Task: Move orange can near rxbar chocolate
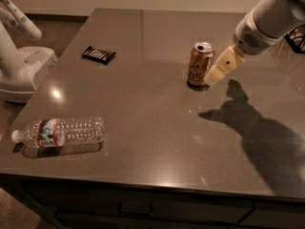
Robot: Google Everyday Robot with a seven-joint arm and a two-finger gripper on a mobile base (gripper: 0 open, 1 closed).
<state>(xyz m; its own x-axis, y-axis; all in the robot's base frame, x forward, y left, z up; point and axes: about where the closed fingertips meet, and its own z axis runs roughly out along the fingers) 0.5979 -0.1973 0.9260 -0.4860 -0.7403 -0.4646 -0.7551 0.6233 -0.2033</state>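
Note:
The orange can (199, 65) stands upright on the grey table (143, 128), right of centre. The rxbar chocolate (98, 55), a flat black bar, lies at the far left of the table, well apart from the can. My gripper (215, 74) comes in from the upper right on a white arm. Its cream-coloured tip is right beside the can's right side, well above the table surface. I see only one finger shape, and I cannot tell whether it touches the can.
A clear plastic water bottle (59, 132) lies on its side near the table's front left edge. A white robot base (19, 66) stands left of the table. The arm's shadow falls on the table's right part.

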